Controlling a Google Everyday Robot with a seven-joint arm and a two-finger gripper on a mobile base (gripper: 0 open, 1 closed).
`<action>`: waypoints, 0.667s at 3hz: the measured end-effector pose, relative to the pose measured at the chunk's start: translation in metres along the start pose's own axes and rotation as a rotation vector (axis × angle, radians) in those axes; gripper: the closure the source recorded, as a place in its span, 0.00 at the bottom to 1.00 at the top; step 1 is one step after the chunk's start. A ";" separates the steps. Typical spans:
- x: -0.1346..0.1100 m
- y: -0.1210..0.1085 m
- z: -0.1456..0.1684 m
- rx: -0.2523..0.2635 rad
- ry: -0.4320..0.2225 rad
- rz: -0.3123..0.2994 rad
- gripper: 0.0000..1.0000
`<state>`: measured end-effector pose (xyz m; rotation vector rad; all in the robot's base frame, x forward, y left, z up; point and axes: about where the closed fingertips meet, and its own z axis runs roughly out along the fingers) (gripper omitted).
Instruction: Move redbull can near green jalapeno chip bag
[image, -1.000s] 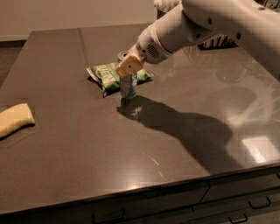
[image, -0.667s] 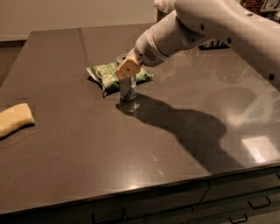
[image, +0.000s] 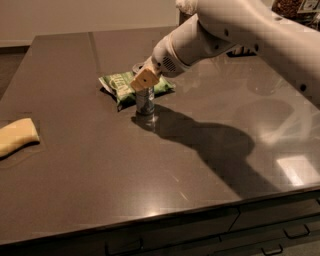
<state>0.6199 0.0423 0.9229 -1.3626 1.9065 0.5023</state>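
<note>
The redbull can (image: 145, 102) stands upright on the dark table (image: 100, 175), touching or just in front of the right part of the green jalapeno chip bag (image: 117, 84), which lies flat. My gripper (image: 142, 76) reaches in from the upper right and is opening at the can's top. One tan finger pad (image: 145, 79) shows in front of the can; the other finger is mostly hidden behind it. The can's base rests on the table.
A pale yellow flat object (image: 17, 136) lies at the table's left edge. My white arm (image: 225, 30) spans the upper right and casts a large shadow on the table. Drawer fronts with handles (image: 295, 232) run below the table's front edge.
The gripper and the can have stayed beside the chip bag. The gripper has dropped slightly over the can and the arm has shifted its pose a little.
</note>
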 end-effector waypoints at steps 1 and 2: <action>-0.001 0.001 0.001 -0.003 0.000 -0.003 0.06; -0.002 0.002 0.002 -0.004 0.000 -0.004 0.00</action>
